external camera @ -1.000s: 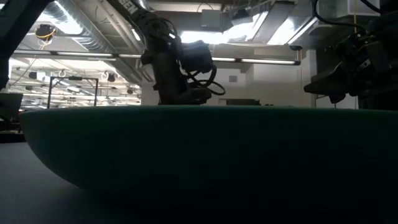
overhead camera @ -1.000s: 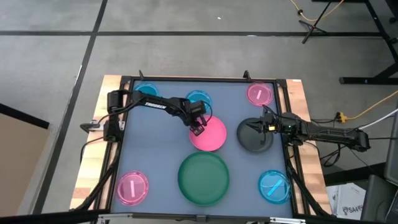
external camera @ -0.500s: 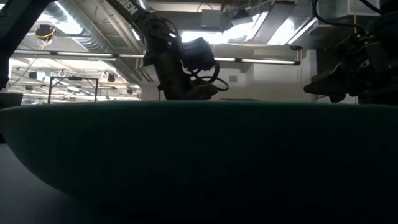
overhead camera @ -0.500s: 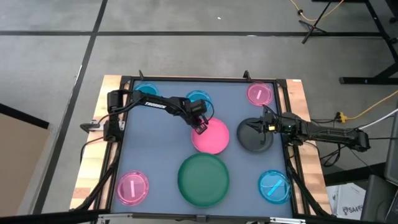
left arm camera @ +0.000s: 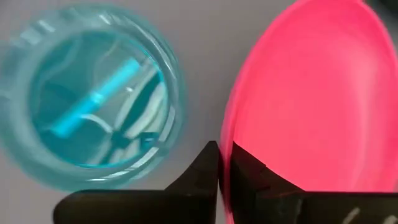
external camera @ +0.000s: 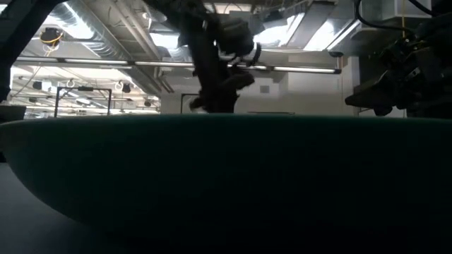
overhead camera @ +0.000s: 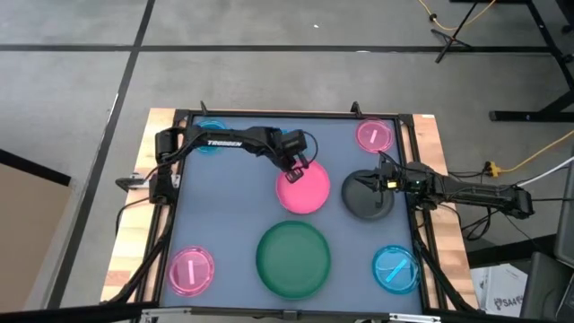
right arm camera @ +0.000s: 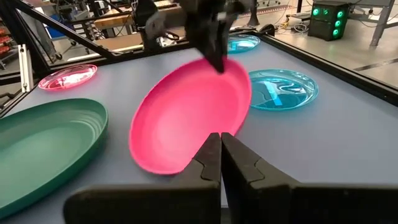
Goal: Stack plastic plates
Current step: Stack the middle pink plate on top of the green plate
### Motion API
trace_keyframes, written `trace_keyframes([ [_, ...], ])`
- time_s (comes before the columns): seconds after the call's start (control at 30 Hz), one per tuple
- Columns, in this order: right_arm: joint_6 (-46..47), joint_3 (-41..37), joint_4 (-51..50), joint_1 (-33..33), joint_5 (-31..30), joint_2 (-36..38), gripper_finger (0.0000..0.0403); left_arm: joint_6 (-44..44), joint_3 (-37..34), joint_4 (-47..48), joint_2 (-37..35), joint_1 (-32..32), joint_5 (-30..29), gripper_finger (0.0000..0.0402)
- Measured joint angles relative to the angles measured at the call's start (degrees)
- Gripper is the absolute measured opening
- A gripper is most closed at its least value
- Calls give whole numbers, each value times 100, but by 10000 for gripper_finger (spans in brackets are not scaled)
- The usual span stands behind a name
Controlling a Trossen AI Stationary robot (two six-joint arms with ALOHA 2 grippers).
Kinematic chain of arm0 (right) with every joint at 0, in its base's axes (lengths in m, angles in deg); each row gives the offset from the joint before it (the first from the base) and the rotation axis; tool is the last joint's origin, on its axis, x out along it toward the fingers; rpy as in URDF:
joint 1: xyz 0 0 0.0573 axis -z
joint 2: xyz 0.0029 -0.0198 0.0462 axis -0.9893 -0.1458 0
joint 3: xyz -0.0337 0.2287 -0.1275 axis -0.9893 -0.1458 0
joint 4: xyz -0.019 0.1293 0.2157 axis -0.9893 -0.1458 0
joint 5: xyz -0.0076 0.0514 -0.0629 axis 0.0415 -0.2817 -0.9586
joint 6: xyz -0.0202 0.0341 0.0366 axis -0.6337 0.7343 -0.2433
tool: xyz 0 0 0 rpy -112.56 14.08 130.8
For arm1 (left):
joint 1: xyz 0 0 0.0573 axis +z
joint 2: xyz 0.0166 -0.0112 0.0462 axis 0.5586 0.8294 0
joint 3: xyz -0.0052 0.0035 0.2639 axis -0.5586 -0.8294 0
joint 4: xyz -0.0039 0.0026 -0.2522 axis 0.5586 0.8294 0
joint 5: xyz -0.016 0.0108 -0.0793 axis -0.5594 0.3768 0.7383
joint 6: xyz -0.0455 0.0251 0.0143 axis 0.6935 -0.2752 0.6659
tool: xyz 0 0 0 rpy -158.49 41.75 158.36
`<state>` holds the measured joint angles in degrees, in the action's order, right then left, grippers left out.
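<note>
The left gripper (overhead camera: 294,167) is pinching the far rim of the medium pink plate (overhead camera: 303,189), holding it tilted above the table (overhead camera: 224,224) just beyond the large dark green plate (overhead camera: 293,258), whose rim is filling most of the low view. The right gripper (overhead camera: 352,186) is waiting clenched over the dark grey plate (overhead camera: 370,205), partly hiding it, and a small blue plate (left arm camera: 87,96) behind the left arm is partly covered from above

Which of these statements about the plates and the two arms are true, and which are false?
1. The left tool grips the rim of the medium round pink plastic plate. True.
2. That pink plate lies flat. False: it is tilted, one edge raised.
3. The large dark green round plastic plate carries another plate. False: nothing is on it.
4. The right tool is over the dark grey round plate. True.
</note>
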<state>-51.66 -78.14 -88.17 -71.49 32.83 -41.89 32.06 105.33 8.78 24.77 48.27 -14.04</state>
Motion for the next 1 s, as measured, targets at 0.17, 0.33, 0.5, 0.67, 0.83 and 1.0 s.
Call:
trace_keyframes([
  [0.17,2,0,0,2,2,0,1,-166,955,1095,4,-135,-254,10],
  [0.33,4,0,-2,0,0,0,1,-194,1660,1863,4,-434,-209,10],
  [0.5,7,0,-2,0,1,0,1,-113,1830,2047,-1,-950,211,10],
  [0.67,9,0,-2,0,0,0,1,-24,1828,2087,0,-1643,288,10],
  [0.83,11,0,-2,2,1,0,1,65,1485,1643,-7,-2287,203,10],
  [1.0,5,0,-2,2,0,0,1,276,604,421,-4,-2595,491,10],
])
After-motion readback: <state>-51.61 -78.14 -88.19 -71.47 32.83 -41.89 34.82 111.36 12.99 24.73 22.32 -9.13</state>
